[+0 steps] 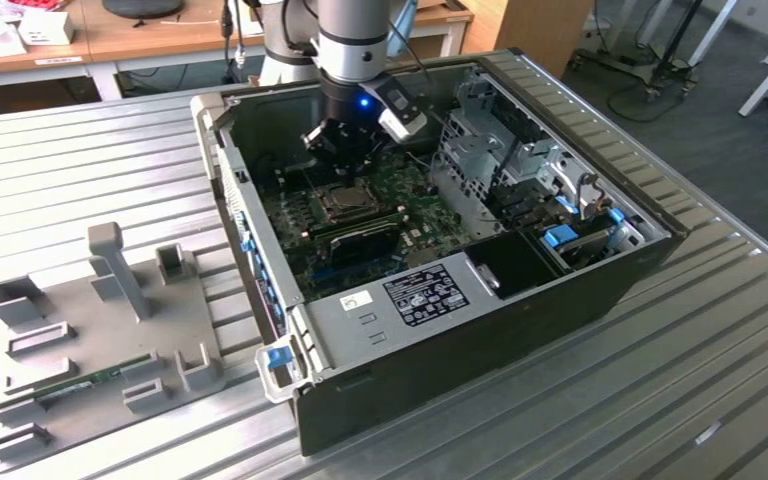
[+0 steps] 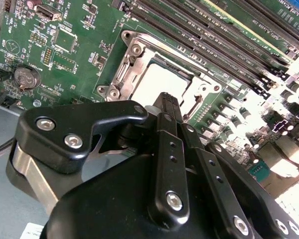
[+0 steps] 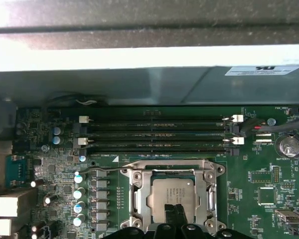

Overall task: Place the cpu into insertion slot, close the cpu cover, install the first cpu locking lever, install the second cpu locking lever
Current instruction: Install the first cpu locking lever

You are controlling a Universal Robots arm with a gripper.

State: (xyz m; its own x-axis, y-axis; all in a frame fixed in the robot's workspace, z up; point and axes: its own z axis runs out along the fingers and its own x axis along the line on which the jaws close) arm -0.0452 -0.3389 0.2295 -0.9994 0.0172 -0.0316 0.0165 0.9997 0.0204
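One arm [image 1: 353, 50] reaches down into an open computer case [image 1: 564, 285] that lies on its side on a ribbed metal counter [image 1: 77, 170]. Its pincer [image 1: 341, 150] hangs just above the green motherboard [image 3: 269, 172], near the end of the case farthest from the exterior camera.

In both wrist views the pincer [image 2: 167, 99] [image 3: 177, 215] has its two dark fingers pressed together, with nothing seen between them. The tips sit over one edge of the cpu [image 3: 173, 193]; whether they touch it cannot be told.

The cpu [image 2: 157, 79] lies flat in the insertion slot [image 3: 135, 175], grey top facing up. The cpu cover [image 3: 208, 196] is down, its silvery frame lying around the chip so that the chip shows through the cut-out.

Four long dark memory slots [image 3: 154, 133] run just beside the socket, and a round coin battery [image 3: 289, 146] sits near one end of them.

On the exterior view's left, well apart from the case, a grey holder tray [image 1: 204, 300] rests on the counter with a green memory stick [image 1: 84, 383] lying in it.
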